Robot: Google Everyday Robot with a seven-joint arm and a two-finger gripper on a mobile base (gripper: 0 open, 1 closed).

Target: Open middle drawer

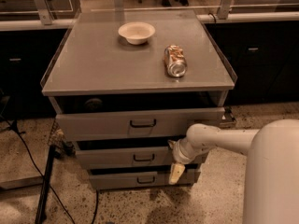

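Note:
The middle drawer (117, 157) is a grey metal front with a small dark loop handle (144, 157) at its centre. It sits between the taller, widest top drawer (103, 124) and the smallest bottom drawer (121, 179). A dark gap shows above it. My gripper (176, 168) is at the right end of the middle drawer's front, to the right of the handle, with its cream tip hanging down over the bottom drawer. My white arm (224, 141) reaches in from the lower right.
The top drawer stands pulled out a little, with a dark gap under the cabinet top (93, 69). A white bowl (136, 32) and a crushed can (175, 60) lie on the top. A black stand and cables (44, 185) are on the floor at left.

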